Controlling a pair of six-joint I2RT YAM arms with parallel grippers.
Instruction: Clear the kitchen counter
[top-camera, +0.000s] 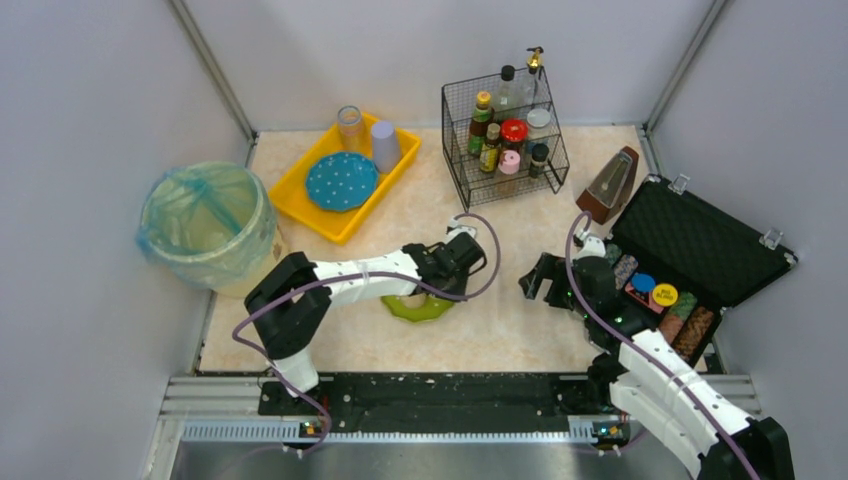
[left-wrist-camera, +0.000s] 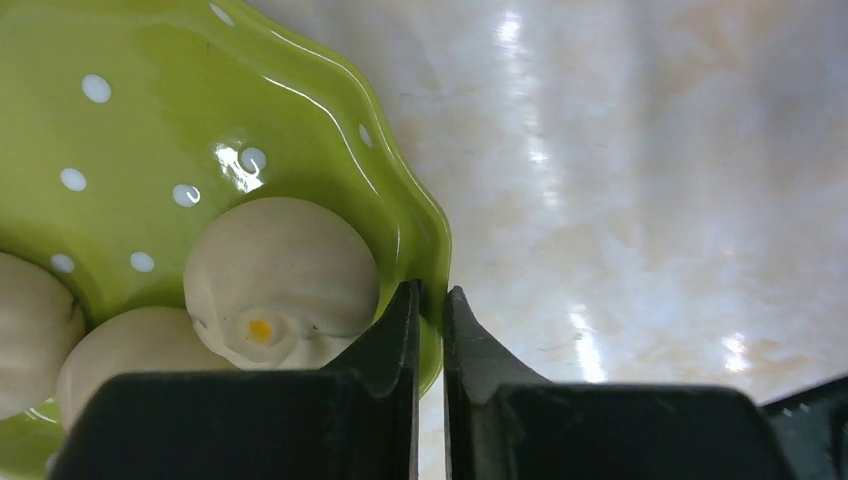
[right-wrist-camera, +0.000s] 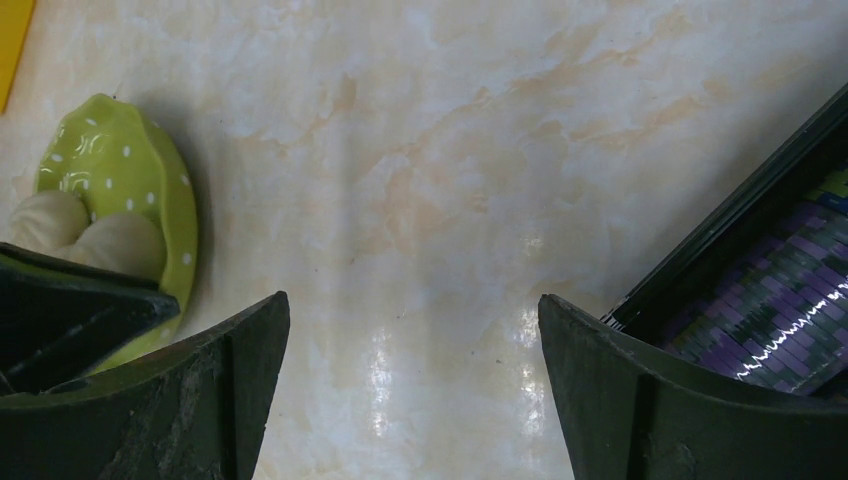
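Note:
A green dotted plate (top-camera: 420, 308) lies on the kitchen counter (top-camera: 520, 210), under my left arm. The left wrist view shows this plate (left-wrist-camera: 200, 130) carrying white buns (left-wrist-camera: 280, 270). My left gripper (left-wrist-camera: 430, 292) is shut on the plate's scalloped rim, one finger inside and one outside. From above, that left gripper (top-camera: 438, 285) sits at the plate's right edge. My right gripper (top-camera: 535, 280) hovers open to the right, over bare counter (right-wrist-camera: 450, 150), nothing between its fingers (right-wrist-camera: 413, 300). The plate (right-wrist-camera: 120, 150) shows at the left of the right wrist view.
A yellow tray (top-camera: 300, 205) at the back left holds a blue plate (top-camera: 341, 180) and two cups (top-camera: 385, 145). A wire rack (top-camera: 505, 135) of bottles stands at the back. A lined bin (top-camera: 205, 225) is left. An open black case (top-camera: 700, 240) and a metronome (top-camera: 610, 185) are right.

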